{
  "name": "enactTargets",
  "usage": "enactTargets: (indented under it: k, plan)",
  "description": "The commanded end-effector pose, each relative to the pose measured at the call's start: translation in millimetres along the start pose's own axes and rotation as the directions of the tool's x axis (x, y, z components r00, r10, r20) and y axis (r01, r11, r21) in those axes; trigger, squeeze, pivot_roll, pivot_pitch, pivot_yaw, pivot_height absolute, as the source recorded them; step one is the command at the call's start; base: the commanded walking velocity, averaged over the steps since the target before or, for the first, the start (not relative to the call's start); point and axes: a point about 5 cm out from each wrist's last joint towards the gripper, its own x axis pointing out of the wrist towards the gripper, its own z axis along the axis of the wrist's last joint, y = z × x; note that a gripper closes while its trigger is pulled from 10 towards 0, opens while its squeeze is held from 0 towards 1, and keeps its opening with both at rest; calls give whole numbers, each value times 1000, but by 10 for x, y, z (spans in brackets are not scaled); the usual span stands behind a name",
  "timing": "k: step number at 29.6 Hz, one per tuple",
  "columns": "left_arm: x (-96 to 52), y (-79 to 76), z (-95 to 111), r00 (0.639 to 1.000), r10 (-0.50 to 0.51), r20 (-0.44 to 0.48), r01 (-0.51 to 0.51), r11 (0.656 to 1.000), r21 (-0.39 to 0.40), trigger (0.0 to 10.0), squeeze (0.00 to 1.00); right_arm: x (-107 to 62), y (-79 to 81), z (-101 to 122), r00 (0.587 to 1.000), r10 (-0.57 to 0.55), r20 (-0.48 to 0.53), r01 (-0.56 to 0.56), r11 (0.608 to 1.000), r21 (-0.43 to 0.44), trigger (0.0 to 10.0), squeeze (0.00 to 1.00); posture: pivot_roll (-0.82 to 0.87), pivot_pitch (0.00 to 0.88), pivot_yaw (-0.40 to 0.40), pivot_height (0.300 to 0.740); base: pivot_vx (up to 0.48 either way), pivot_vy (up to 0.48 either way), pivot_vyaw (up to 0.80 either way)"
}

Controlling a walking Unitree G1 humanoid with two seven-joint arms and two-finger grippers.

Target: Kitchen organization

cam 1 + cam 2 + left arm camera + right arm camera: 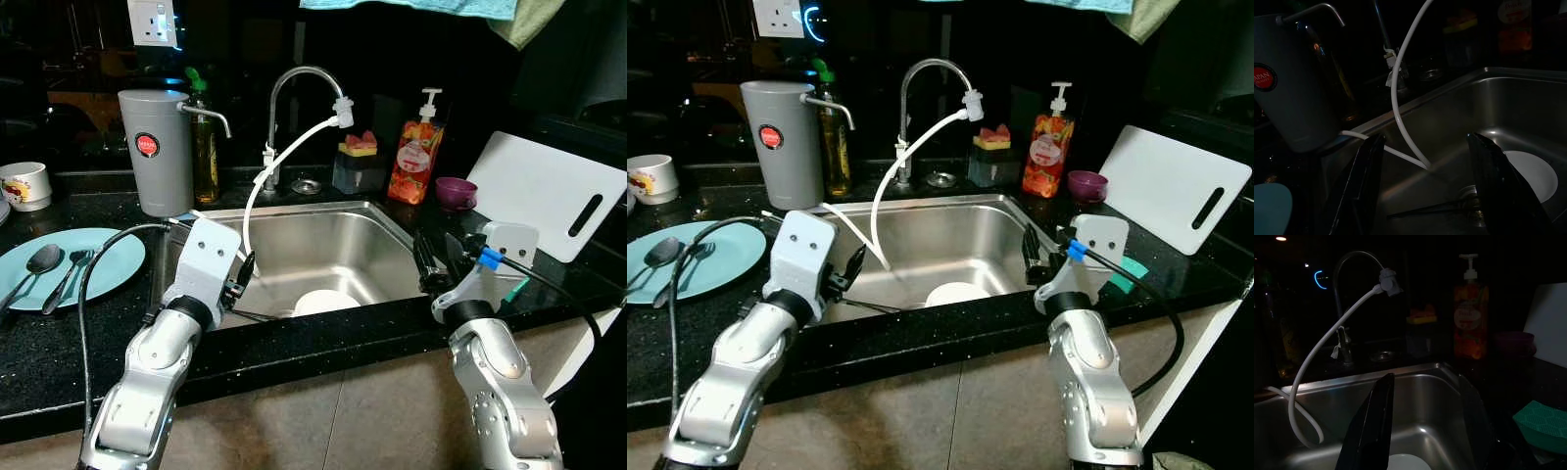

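— Little of the organizing appears done, judged from the head views: a white plate (326, 302) is seen lying in the bottom of the sink (362, 227), near its front wall, and a teal plate (108, 264) with a spoon (37, 262) and fork (69, 270) is left on the counter by the sink's left edge.

— And the arms?

— The left gripper (245, 276) is held over the sink's front left corner, the right gripper (431, 262) over its front right corner; nothing is held by either.

— What is added by the left wrist view?

— Its two fingers (1367, 181) are shown spread wide and empty, aimed into the basin, with the white plate beyond them and a white hose (1400, 93) hanging in from the tap.

— And the right wrist view?

— One dark finger (1374, 423) is made out over the basin; whether that gripper is open cannot be told. A green sponge (1542, 423) is seen on the counter at the sink's right edge
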Motion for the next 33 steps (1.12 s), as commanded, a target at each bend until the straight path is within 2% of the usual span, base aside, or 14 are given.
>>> enactTargets:
  k: [1,33]
  plan:
    - [13,-31,24,1000,-15,6,15,1000,-1,10000,0,-13,-1,13,1000,-3,5,3,1000,-9,10000,0,174,7,-92,740,0,0,0]
    - [13,-46,10,1000,-17,3,17,1000,-1,10000,0,-6,0,17,1000,4,4,-4,1000,-13,10000,0,175,7,-98,740,0,0,0]
